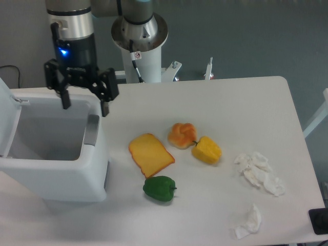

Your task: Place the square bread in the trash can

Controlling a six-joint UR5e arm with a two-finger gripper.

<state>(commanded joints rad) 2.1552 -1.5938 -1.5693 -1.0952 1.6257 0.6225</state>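
Square bread: not showing anywhere in this view; it is not lying on the table, and the part of the bin's inside that can be seen looks bare grey-white, with the near wall hiding the bottom.
Trash can [56, 169]: sitting at the left end of the table, a boxy white bin with rounded corners, its lid [6, 115] standing open at the far left and a grey latch tab [91, 129] on its right wall.
Claw [84, 104]: hanging over the back right corner of the bin, its black fingers spread wide with nothing between them; one fingertip is over the bin's opening, the other just outside the right rim.
Arm: a silver and black wrist above the claw is glowing with a small blue light; any lettering on it is too small to read.
Robot base [139, 38]: standing behind the table, a white column with a small round red-and-white sticker, its writing unreadable.
Table [246, 102]: white, carrying everything else.
Toast slice [150, 154]: lying flat, orange-yellow, right of the bin.
Bun [182, 135]: round, orange, touching the yellow pepper [207, 150].
Green pepper [160, 188]: lying just in front of the toast.
Crumpled tissues [260, 173]: sitting near the right edge, a smaller scrap [248, 221] nearer the front.
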